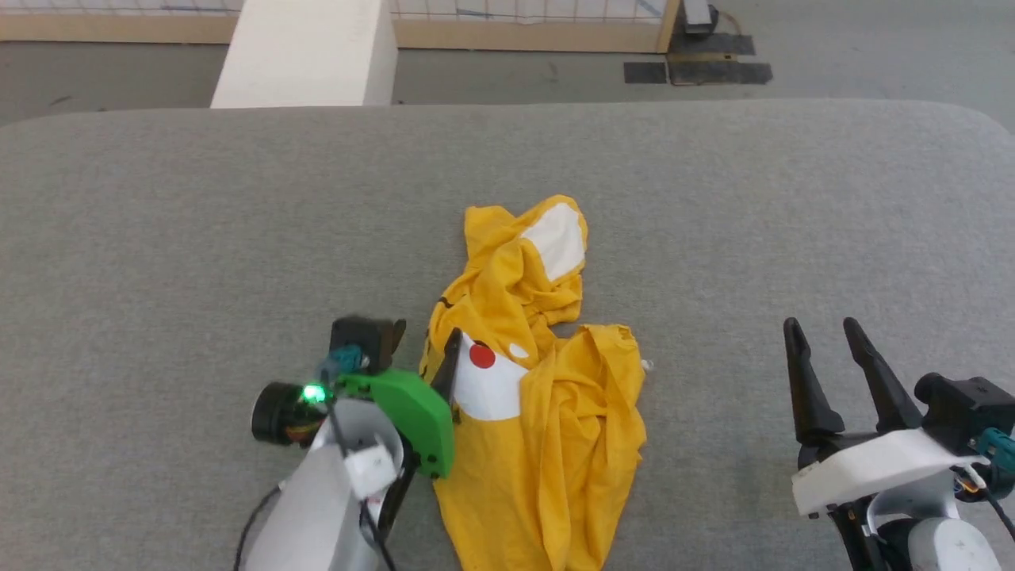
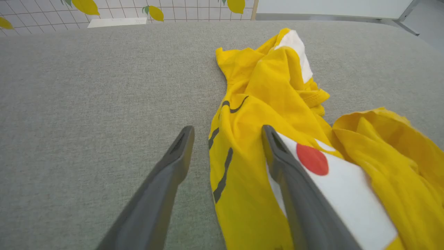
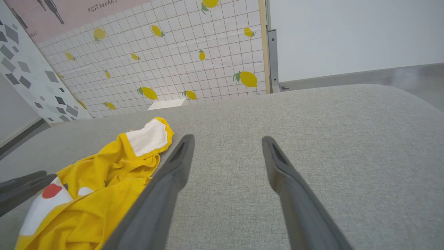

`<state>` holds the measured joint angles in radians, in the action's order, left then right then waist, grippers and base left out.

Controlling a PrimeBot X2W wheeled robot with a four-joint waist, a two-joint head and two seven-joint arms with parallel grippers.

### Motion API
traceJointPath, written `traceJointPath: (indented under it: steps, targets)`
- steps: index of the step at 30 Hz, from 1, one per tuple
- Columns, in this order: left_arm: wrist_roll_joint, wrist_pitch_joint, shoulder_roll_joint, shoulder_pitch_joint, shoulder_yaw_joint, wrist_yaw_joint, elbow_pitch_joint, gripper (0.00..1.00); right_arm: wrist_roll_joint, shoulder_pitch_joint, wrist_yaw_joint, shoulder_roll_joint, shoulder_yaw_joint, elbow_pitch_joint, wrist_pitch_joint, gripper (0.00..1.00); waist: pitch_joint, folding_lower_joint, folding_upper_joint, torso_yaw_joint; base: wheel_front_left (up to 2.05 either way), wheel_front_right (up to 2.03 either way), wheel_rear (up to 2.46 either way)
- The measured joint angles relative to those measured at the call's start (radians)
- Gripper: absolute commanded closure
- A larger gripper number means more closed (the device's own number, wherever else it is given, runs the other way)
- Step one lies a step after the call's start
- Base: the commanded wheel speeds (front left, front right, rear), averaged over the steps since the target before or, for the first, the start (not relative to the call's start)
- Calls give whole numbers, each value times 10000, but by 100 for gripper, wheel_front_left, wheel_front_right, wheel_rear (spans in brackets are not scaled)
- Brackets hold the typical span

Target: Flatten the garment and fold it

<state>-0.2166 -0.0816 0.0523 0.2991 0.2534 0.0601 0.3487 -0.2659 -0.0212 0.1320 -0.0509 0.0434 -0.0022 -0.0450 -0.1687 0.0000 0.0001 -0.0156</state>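
The shirt [image 1: 539,412] lies crumpled on a grey cloth desk [image 1: 158,238] (rounded corners), a lemon-printed tiled wall [image 3: 173,62] beyond. Fingers of left gripper [image 2: 228,127] and right gripper [image 3: 228,138] spread wide.

The garment [image 1: 547,444] is a bright yellow T-shirt lying crumpled in a long, narrow heap on the grey padded surface [image 1: 158,238], far from flat. White patches show at its far end and near its middle, where a red dot sits beside black lines. Its near part is bunched in deep folds, and the gaping edge on the right may be a sleeve or the hem.
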Motion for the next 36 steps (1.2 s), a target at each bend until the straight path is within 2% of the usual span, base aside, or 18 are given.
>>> traceJointPath:
  steps: [6,16,21,27,28,29,30,32,36]
  targets:
    - [219,-1039,203,1752,232,90,151,0,-84,-177,0,0,-322,125,-42,0,-269,0,0,-321,0,0,0]
    - [-144,-2556,380,4256,146,362,2180,0,-265,-720,0,0,-658,247,-221,0,-1037,1,0,-1021,0,0,0]
    - [-487,-3822,387,4754,339,487,3060,0,-355,-823,0,0,-742,422,-345,0,-1400,0,0,-1425,0,0,0]
    - [-215,-5480,637,5144,623,265,3731,2,-424,-869,0,0,-905,633,-393,0,-1634,0,0,-1849,0,0,0]
    - [-221,-5655,663,5180,648,272,3722,68,-422,-869,0,0,-901,663,-393,0,-1631,1,0,-1892,0,0,0]
    - [-240,-5676,679,5173,673,290,3666,100,-422,-868,0,0,-888,681,-391,0,-1606,0,0,-1909,0,0,0]
    - [-249,-5530,696,5150,688,320,3555,100,-420,-868,0,-2,-865,688,-389,0,-1581,0,0,-1911,0,0,0]
    - [-253,-4351,784,4914,579,226,3202,100,-420,-866,0,-4,-844,713,-389,0,-1502,1,0,-1882,0,0,0]
    - [-458,-1467,894,4293,-280,-600,2311,100,-420,-847,0,0,-798,717,-374,0,-1233,1,0,-1729,0,0,0]
